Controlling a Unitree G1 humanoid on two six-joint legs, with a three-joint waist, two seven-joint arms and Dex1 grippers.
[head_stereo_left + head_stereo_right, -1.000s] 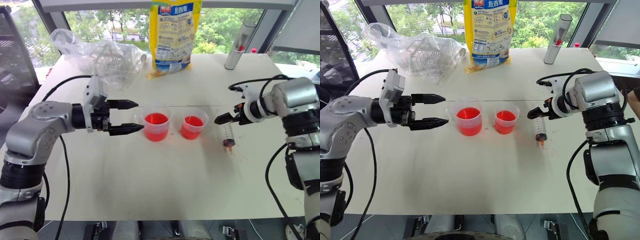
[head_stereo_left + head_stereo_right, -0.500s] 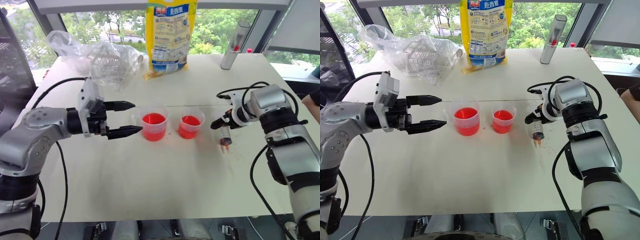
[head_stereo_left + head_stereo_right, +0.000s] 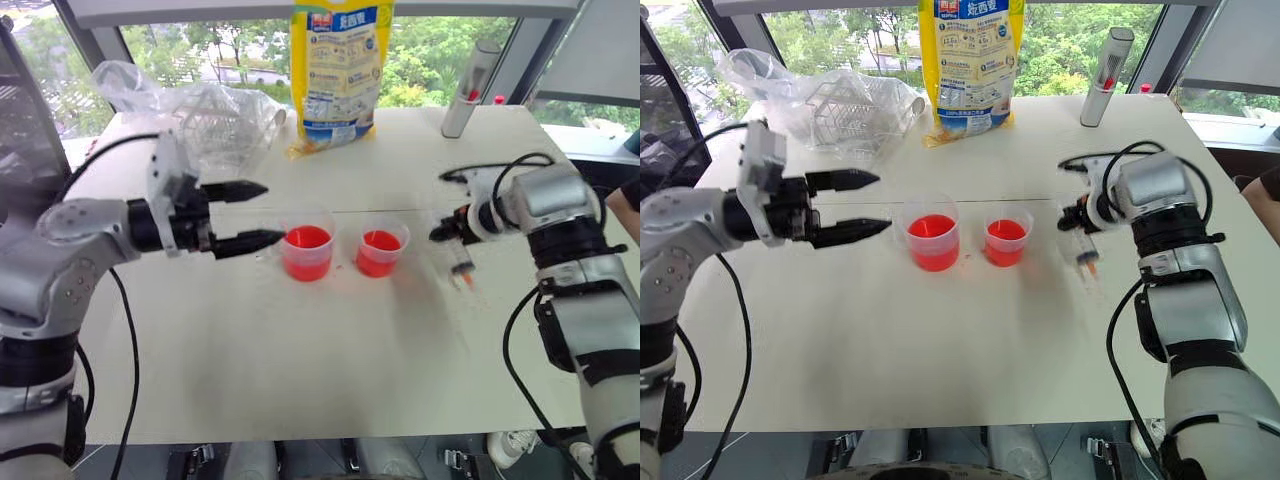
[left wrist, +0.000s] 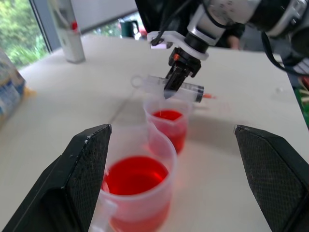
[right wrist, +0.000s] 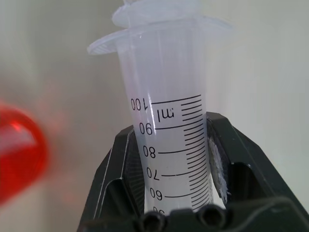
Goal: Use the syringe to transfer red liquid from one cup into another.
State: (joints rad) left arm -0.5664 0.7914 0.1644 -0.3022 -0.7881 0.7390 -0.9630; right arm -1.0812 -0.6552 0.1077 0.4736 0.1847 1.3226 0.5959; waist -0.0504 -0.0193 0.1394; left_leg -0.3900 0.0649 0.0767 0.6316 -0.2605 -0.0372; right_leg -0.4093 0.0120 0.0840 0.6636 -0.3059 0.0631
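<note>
Two clear containers of red liquid stand mid-table: the larger spouted cup point(image 3: 308, 252) on the left and the smaller cup point(image 3: 380, 250) to its right. Just right of the smaller cup, my right gripper point(image 3: 445, 232) is shut on the barrel of the syringe point(image 3: 460, 262). The right wrist view shows the fingers point(image 5: 116, 174) clamped around the syringe's point(image 5: 166, 125) printed scale. In the left wrist view the syringe point(image 4: 178, 87) lies roughly level, low over the table beyond the smaller cup point(image 4: 169, 123). My left gripper point(image 3: 255, 215) stands open, empty, left of the larger cup.
A yellow bag point(image 3: 340, 70) stands at the back centre. A grey tube point(image 3: 472, 92) stands at the back right. At the back left lies a crumpled clear plastic bag point(image 3: 200, 115) with a rack inside. A few red drops mark the table under the syringe.
My right gripper has closed on the syringe, which lay on the table between its open fingers, and has shifted with it. My left gripper has risen slightly, still open.
</note>
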